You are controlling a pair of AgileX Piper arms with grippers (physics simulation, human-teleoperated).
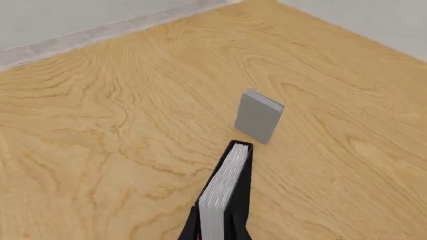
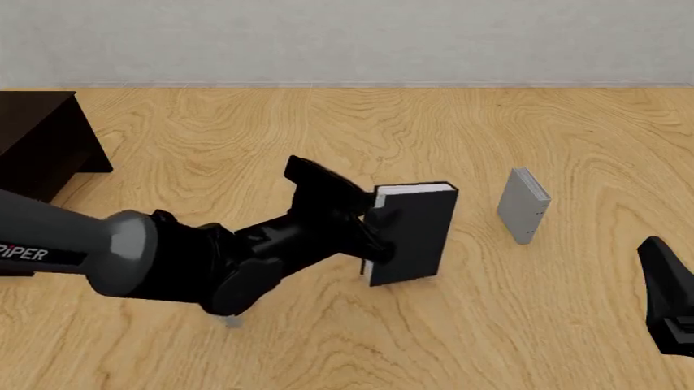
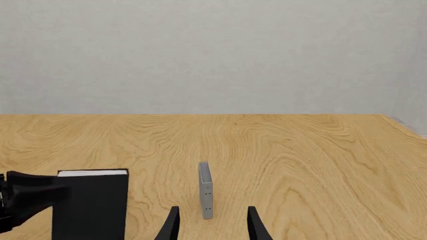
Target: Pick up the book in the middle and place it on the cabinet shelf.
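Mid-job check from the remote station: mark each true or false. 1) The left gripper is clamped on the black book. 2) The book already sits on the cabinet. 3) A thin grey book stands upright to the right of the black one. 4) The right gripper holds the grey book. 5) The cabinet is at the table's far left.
1) True: the left gripper is shut on the black book.
2) False: the book is out over the table, well away from the cabinet.
3) True: the grey book stands upright there.
4) False: the right gripper is open, holding nothing.
5) True.
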